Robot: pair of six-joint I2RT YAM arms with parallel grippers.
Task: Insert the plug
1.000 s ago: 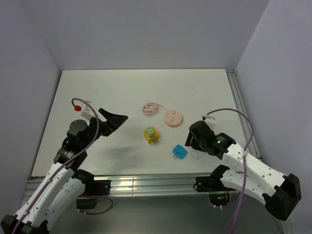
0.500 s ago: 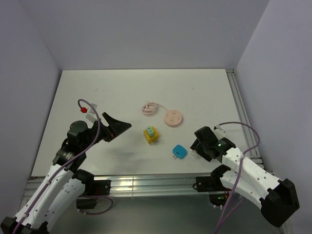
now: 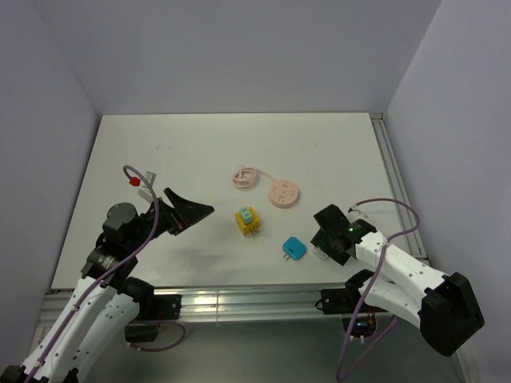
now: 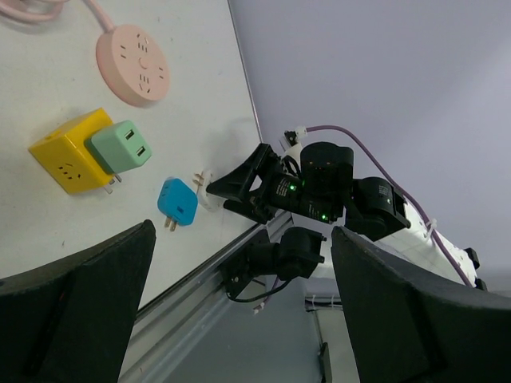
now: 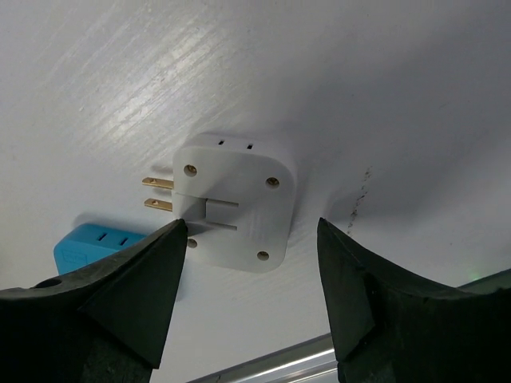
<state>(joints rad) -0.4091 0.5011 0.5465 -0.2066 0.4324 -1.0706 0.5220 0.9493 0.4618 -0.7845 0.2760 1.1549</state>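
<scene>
Plug (image 5: 231,199), white, rigid and probably light, is lying flat beneath the right gripper (image 5: 249,227), whose fingers (image 5: 104,303) are standing apart; gripping its smooth sides, clear of the prongs (image 5: 157,194), looks safest.

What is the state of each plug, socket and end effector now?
white plug, lying flat, prongs free, ungrasped.
blue plug, lying loose, unplugged.
green plug, seated in yellow cube.
pink round socket, nothing plugged in, cord coiled.
left end effector, open, empty.
right end effector, open, above white plug.
</scene>
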